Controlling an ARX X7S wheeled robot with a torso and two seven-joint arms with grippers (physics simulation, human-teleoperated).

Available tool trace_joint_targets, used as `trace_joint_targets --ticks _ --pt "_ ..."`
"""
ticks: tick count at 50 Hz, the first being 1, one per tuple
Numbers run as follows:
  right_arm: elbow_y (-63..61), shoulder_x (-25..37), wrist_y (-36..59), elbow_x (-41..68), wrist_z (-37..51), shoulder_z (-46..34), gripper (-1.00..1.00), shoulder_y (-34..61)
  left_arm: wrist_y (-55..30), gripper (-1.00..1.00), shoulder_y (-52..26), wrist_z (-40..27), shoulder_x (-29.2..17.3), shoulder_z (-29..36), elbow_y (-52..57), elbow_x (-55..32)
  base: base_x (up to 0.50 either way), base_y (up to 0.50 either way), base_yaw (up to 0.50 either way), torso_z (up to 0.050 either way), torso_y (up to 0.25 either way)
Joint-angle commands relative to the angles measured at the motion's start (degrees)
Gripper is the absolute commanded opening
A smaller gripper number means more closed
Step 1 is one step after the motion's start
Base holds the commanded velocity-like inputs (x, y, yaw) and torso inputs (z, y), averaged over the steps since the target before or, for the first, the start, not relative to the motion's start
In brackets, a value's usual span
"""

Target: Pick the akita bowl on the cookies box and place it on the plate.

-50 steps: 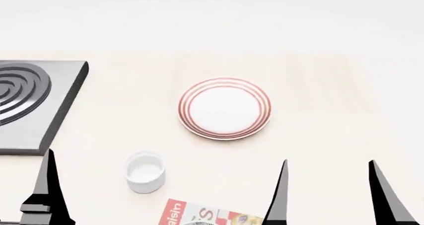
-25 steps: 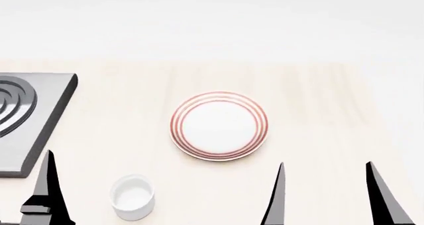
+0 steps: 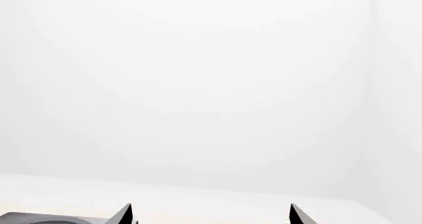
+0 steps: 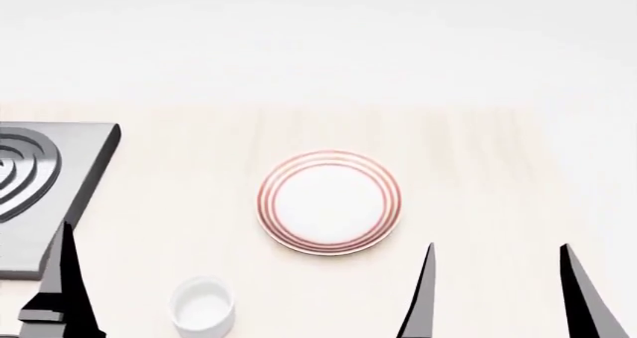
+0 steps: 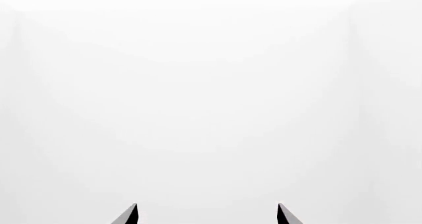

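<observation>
The plate [image 4: 330, 201], white with thin red rings, lies empty on the pale wooden counter in the middle of the head view. The akita bowl and the cookies box are out of view now. My right gripper [image 4: 503, 297] stands open near the bottom right of the head view, nearer to me than the plate, with nothing between its fingers [image 4: 423, 293]. It also shows open in the right wrist view, where my right gripper [image 5: 207, 209] faces only a white wall. My left gripper [image 3: 210, 210] is open and empty too. One of its fingers [image 4: 60, 293] shows at the head view's lower left.
A small plain white cup [image 4: 202, 306] stands left of and nearer than the plate. A dark stove with a ringed burner [image 4: 40, 181] occupies the left edge. A corner of that stove [image 3: 59, 218] shows by the left gripper. A white wall backs the counter.
The head view has shifted: the plate, cup and stove have slid down the frame, and the cookies box has dropped out at the bottom edge. Both grippers hold their places in the frame.
</observation>
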Motion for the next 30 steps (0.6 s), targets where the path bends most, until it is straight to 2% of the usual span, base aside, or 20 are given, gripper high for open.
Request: trace_joint_targets --ticks 1,23,30 --pt "-0.2 0.4 -0.3 0.1 0.3 -0.1 1.00 -0.2 0.7 1.00 0.0 0.0 -0.4 -0.1 0.0 -0.7 0.00 0.00 0.00 0.050 0.000" --pt "-0.8 1.5 0.1 1.4 0.8 0.5 1.00 -0.1 -1.4 1.00 -1.0 -1.2 -0.9 0.6 -0.4 -1.5 0.00 0.00 0.00 0.050 0.000" --pt "-0.9 1.8 0.2 2.0 1.0 0.7 1.00 0.0 -0.3 1.00 -0.7 -0.7 -1.1 0.3 -0.8 -2.1 0.00 0.00 0.00 0.004 0.000"
